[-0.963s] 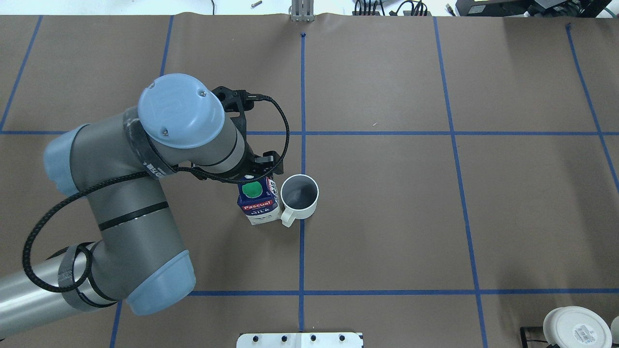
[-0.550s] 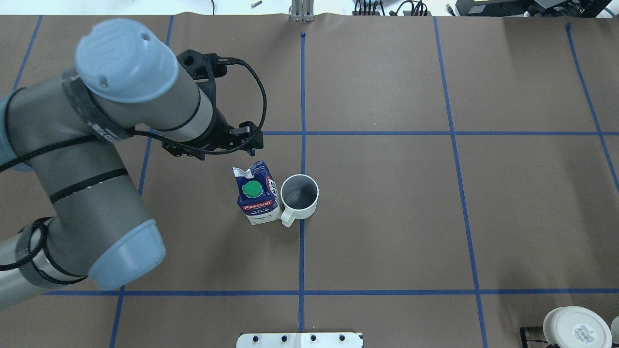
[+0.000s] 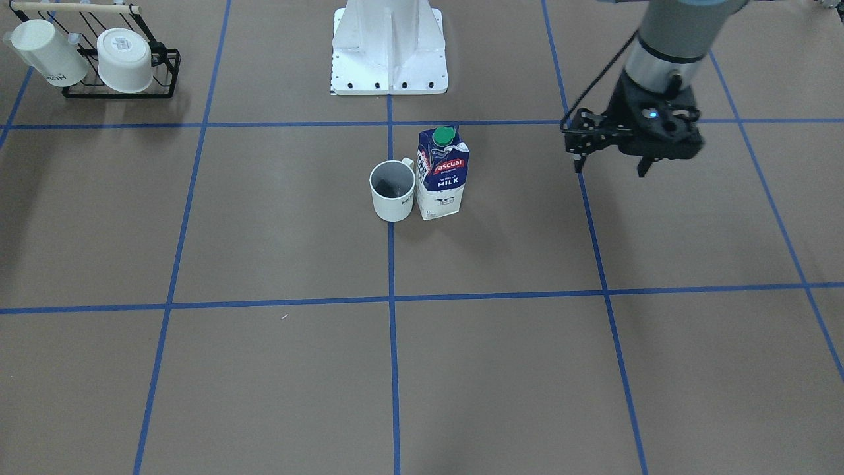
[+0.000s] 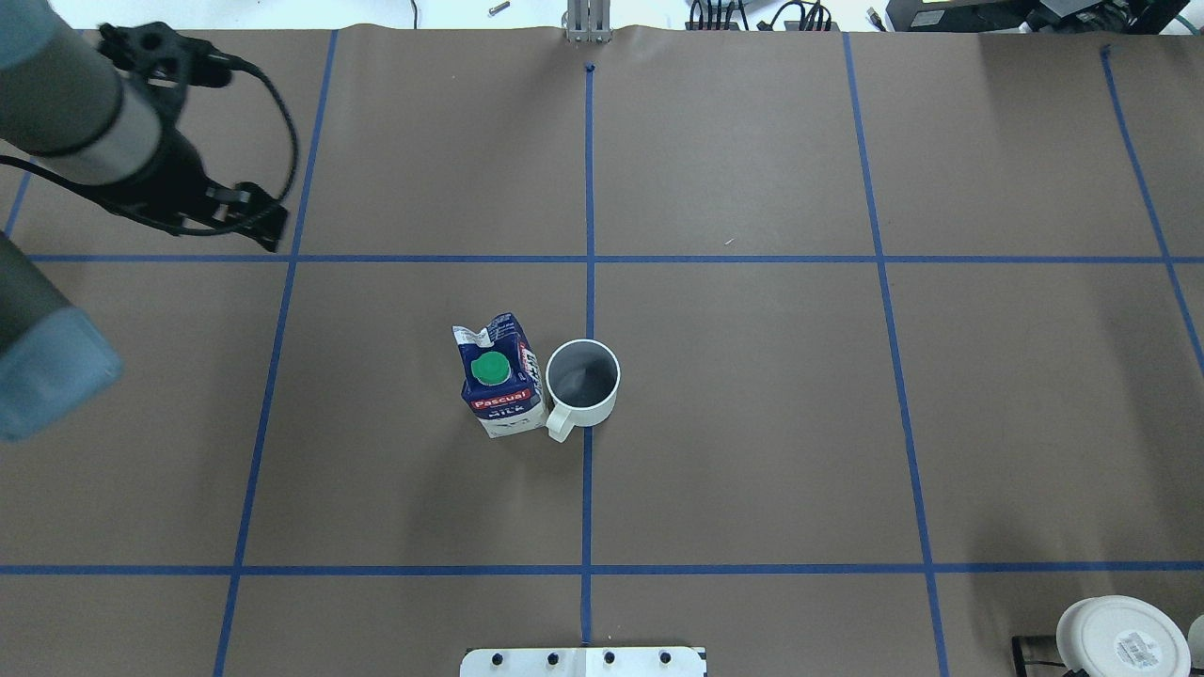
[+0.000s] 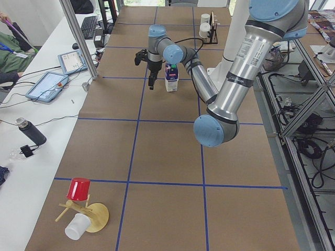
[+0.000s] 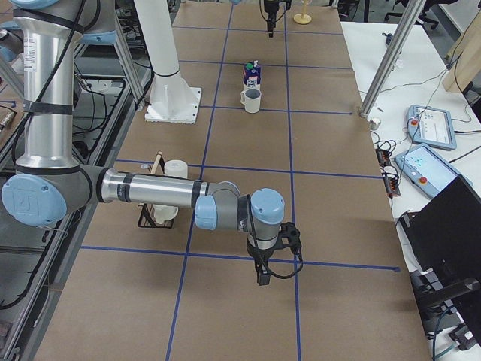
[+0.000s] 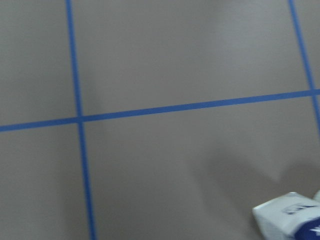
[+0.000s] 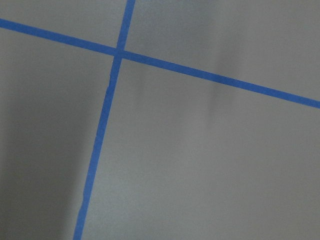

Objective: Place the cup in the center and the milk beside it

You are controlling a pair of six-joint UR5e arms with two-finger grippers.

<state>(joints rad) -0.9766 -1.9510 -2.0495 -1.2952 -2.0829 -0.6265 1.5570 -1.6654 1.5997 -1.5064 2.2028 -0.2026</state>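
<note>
The white cup stands upright on the central blue tape line in the middle of the brown surface, its handle toward the robot. The blue-and-white milk carton with the green cap stands upright right next to it, on the robot's left. Both also show in the front view: cup, carton. My left gripper is open and empty, hovering well away from the carton to the robot's left. My right gripper hangs low over the table far from both objects; I cannot tell whether it is open or shut.
A black wire rack with two white cups stands near the robot's base on its right side. A red cup and a wooden stand lie at the table's left end.
My left gripper has drawn back from the top of the milk carton and swung far to the robot's left and away. The carton and the cup have not moved.
</note>
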